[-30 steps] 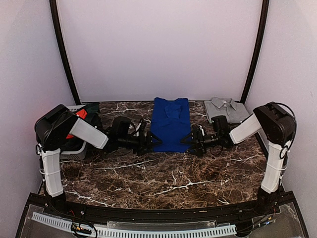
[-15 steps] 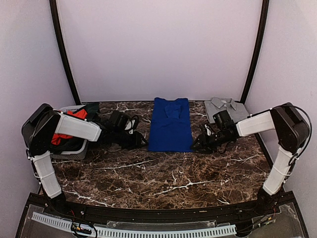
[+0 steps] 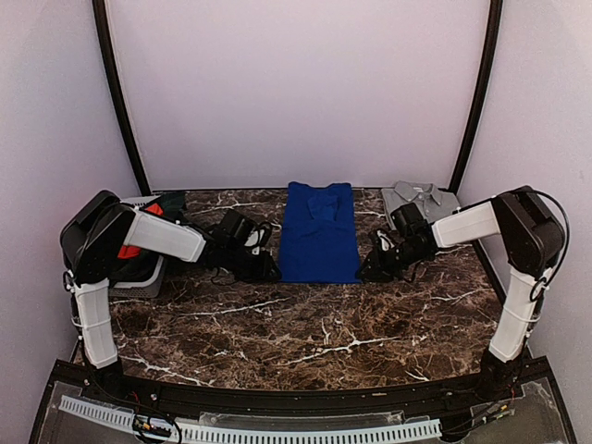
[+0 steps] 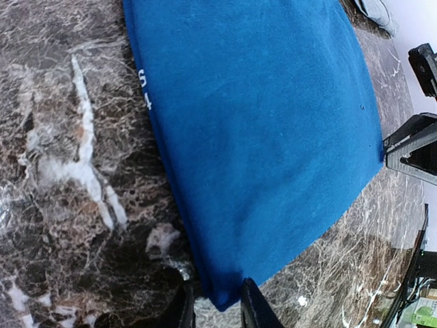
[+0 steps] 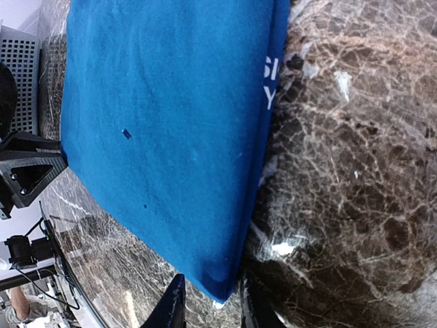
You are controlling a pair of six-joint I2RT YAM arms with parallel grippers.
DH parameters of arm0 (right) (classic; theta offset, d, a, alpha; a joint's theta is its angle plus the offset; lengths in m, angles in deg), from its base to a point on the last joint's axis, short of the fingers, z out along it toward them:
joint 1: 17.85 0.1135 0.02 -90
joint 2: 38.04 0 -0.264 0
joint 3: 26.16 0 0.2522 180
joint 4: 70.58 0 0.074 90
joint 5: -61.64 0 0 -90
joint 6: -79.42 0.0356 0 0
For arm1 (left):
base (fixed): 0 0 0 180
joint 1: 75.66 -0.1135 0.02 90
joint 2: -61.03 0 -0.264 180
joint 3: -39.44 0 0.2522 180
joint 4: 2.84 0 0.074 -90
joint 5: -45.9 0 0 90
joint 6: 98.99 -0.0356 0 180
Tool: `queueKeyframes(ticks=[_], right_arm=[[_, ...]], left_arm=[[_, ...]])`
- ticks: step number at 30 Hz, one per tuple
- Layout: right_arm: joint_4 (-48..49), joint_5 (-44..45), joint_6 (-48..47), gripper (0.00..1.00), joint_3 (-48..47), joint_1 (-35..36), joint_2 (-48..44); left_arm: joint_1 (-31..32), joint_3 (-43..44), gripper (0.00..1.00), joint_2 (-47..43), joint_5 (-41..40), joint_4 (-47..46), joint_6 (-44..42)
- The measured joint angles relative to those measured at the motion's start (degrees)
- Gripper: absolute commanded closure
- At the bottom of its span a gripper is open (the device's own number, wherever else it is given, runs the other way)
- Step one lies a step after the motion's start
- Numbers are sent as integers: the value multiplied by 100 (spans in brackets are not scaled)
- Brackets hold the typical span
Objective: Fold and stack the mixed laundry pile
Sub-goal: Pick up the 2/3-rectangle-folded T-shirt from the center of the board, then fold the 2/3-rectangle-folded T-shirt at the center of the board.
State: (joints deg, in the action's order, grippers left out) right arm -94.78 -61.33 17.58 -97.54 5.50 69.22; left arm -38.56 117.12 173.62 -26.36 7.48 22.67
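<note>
Grey shirt (image 3: 424, 202): folded, far right. Blue shirt (image 3: 319, 231): centre, folded lengthwise, cross fold probably pending; left gripper (image 4: 217, 311) and right gripper (image 5: 212, 307) each closing on a near corner. Red-orange garment (image 3: 153, 212): unfolded, in basket (image 3: 139, 289), left.

Royal-blue T-shirt (image 3: 318, 231) lies folded flat mid-table; grey shirt (image 3: 424, 202) folded right; red-orange garment (image 3: 154, 211) apparently bunched left

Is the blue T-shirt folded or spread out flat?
Folded. The blue T-shirt lies as a narrow rectangle with no sleeves sticking out, and the wrist views show rounded, doubled side edges.
</note>
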Motion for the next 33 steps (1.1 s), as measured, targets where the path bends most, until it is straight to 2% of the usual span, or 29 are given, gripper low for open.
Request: queueKeyframes(ticks=[7,13,16,25,29,33], right_arm=[[26,-9,-22,100,-63,31,127],[11,7,-22,100,-20,98,105],[0,9,35,100,304,170,-205],[-13,-114,549,100,2114,651,-2116],[-393,-190,964,100,2852,944,-3508],[-914,-197,1408,100,3001,1078,-4854]], left_arm=[[20,101,97,129,76,-17,-48],[133,92,100,118,120,17,-105],[278,-118,100,-35,138,15,-70],[1128,-1569,100,-1320,214,94,289],[1834,-2052,100,-2083,190,273,570],[2253,-2273,100,-2830,212,428,914]])
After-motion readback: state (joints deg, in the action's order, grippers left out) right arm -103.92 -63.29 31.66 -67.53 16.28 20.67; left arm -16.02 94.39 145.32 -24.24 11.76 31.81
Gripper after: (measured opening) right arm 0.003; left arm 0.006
